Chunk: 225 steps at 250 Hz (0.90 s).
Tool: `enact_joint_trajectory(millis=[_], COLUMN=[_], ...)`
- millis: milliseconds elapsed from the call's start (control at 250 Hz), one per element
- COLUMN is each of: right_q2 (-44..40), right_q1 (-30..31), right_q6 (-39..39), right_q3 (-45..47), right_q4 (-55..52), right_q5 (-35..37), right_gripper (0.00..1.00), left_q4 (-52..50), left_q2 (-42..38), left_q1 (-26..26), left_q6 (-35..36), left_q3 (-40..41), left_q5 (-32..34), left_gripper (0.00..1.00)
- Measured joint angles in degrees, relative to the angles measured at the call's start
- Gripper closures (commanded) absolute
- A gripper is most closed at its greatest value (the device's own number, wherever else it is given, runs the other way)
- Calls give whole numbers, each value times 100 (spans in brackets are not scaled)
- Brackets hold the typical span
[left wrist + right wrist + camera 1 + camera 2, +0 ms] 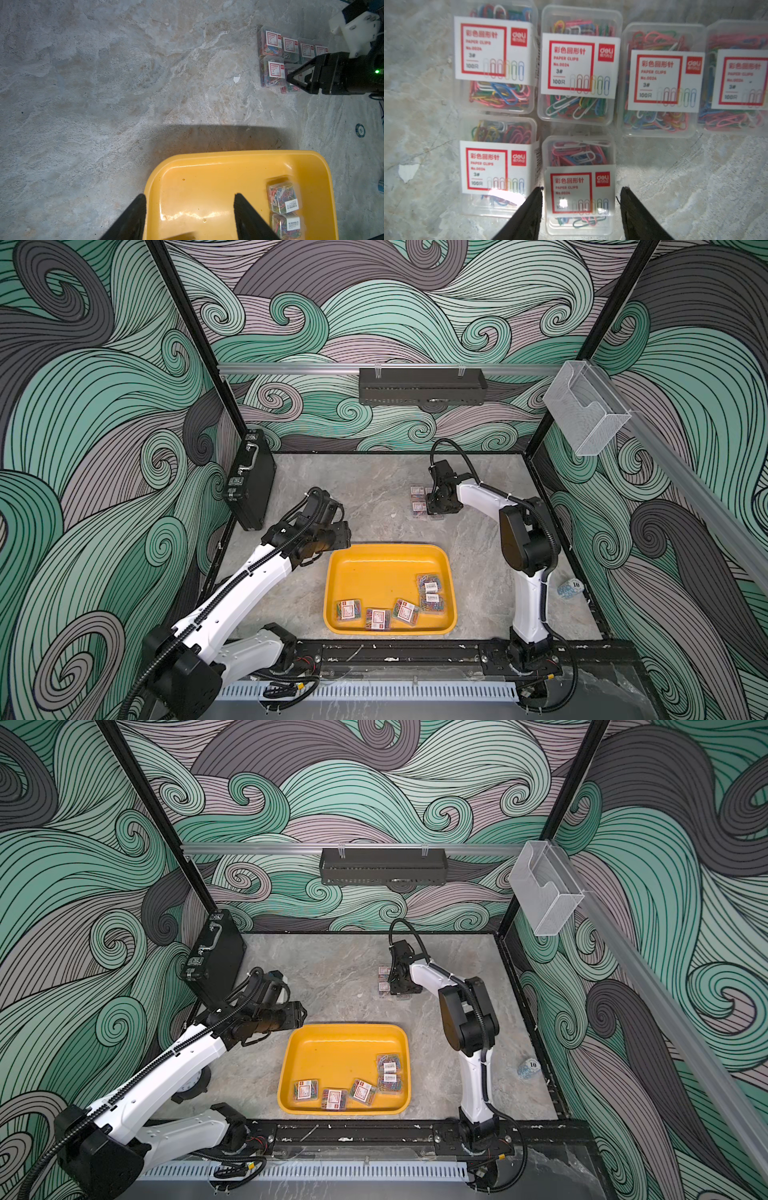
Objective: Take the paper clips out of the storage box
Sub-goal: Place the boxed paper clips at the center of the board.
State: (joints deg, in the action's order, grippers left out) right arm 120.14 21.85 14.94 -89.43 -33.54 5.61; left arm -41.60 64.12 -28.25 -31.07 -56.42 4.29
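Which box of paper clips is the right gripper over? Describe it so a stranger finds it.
Beyond the yellow tray, clear boxes of paper clips sit on the table in a long row and a pair. It is the pair's inner box, the only one between the right gripper's fingers.

Left arm [257, 572] hovers, right arm [478, 495] reaches down, jaws parted.

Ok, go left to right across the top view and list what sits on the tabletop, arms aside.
black briefcase → yellow storage box → blue-and-white chip marked 10. The paper clip boxes lying on the table beyond the storage box overlap its span, so they are left out.
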Motion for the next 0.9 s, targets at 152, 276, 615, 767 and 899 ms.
enact_joint_trajectory(millis=[152, 276, 615, 767, 899], right_q2=[2, 2, -317, -619, -699], right_q1=[-22, -42, -55, -55, -57], right_q6=[20, 26, 7, -85, -201], right_q3=[-9, -9, 487, 743, 793], right_q4=[-7, -7, 28, 55, 87], right_q5=[-28, -66, -267, -317, -444], right_gripper=[37, 37, 39, 39, 38], left_q4=[0, -2, -2, -7, -46], left_q2=[-22, -26, -28, -28, -107], left_q1=[0, 0, 0, 0, 0], left_q6=[2, 2, 2, 2, 13], left_q3=[0, 0, 0, 0, 4], left_q5=[0, 0, 0, 0, 4], left_gripper=[34, 34, 34, 34, 34])
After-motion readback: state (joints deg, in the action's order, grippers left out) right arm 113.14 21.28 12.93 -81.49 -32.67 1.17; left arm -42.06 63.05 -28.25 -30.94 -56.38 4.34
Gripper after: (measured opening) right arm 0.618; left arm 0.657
